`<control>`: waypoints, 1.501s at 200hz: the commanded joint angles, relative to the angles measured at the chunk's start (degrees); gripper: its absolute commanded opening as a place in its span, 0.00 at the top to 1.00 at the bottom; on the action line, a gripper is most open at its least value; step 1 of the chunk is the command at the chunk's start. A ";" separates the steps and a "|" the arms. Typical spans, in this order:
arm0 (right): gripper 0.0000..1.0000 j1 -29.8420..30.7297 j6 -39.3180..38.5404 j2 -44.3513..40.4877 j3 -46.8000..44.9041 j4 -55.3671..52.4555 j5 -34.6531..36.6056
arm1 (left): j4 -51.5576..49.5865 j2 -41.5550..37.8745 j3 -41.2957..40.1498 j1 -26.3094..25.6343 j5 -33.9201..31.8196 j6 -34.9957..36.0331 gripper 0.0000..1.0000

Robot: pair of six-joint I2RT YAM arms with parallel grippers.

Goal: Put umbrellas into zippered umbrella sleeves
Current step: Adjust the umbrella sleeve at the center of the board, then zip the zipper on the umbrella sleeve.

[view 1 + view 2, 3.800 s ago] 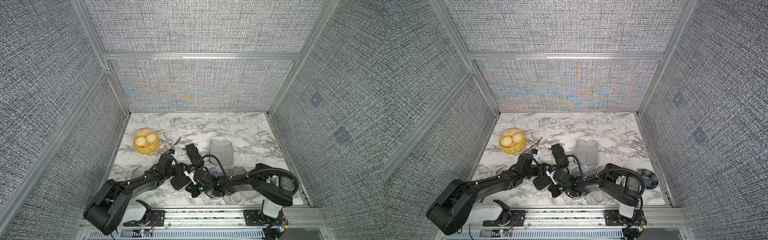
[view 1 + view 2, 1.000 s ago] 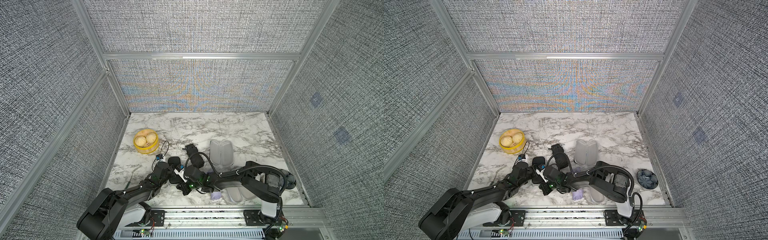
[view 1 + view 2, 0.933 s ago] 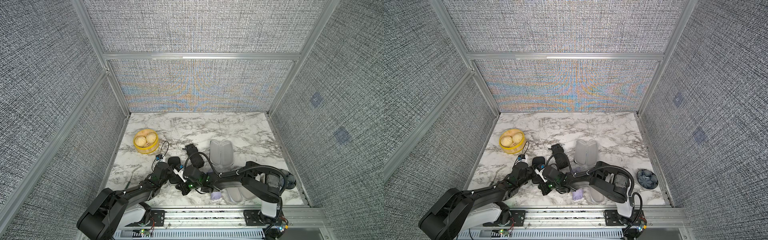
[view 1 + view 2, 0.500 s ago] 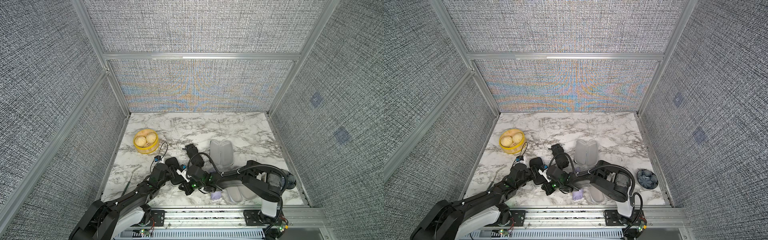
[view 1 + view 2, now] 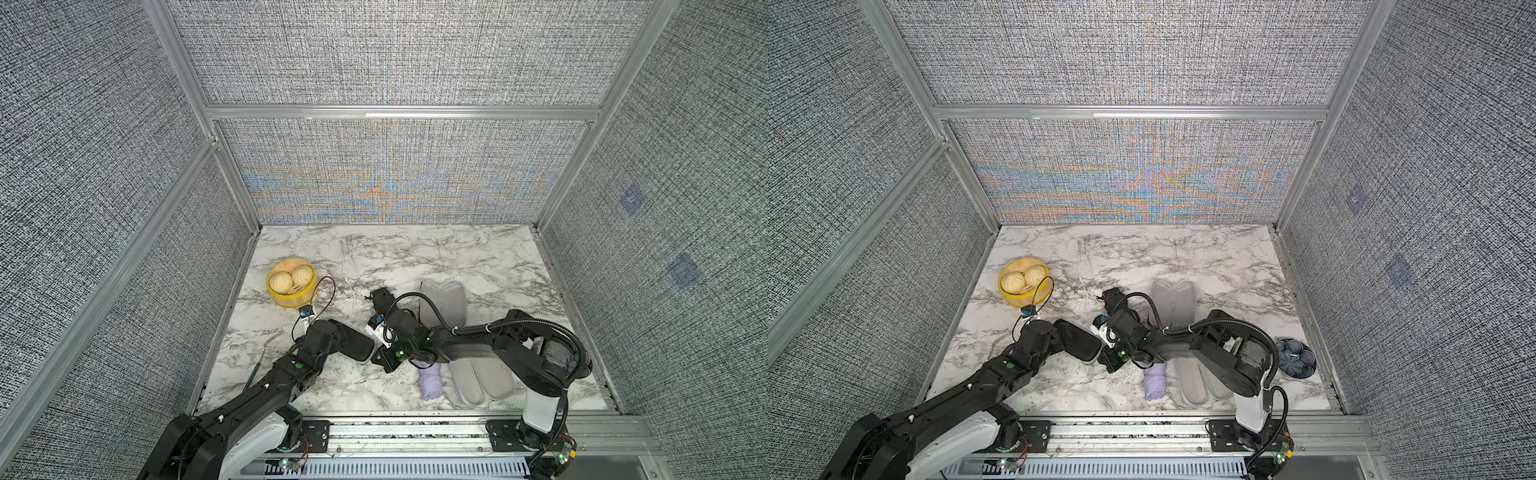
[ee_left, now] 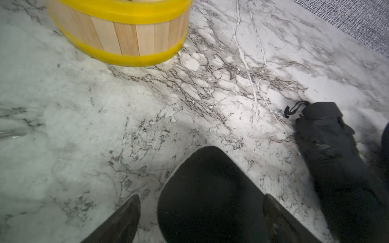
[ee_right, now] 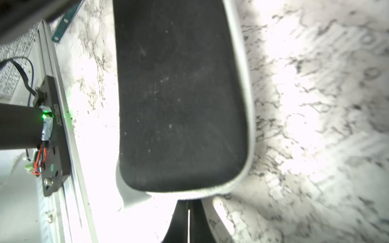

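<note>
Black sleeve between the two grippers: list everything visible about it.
The black sleeve is an oblong, round-cornered shell, matte black on top, with a pale grey zipper edge. It is held tilted above the marble table, top half down; zipped or not, I cannot tell. The wide-set left gripper holds one end; the shut right gripper sits at the other.

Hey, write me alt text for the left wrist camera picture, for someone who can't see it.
A black zippered sleeve is held above the marble table between the wide-set fingers of the left hand. Beyond it stands a yellow-banded wooden steamer basket, and off to one side lies a black folded umbrella.
</note>
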 commanded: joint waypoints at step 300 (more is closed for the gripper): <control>1.00 9.43 10.59 -0.33 2.39 3.03 8.42 | 11.50 21.03 0.18 1.69 10.06 -1.50 0.74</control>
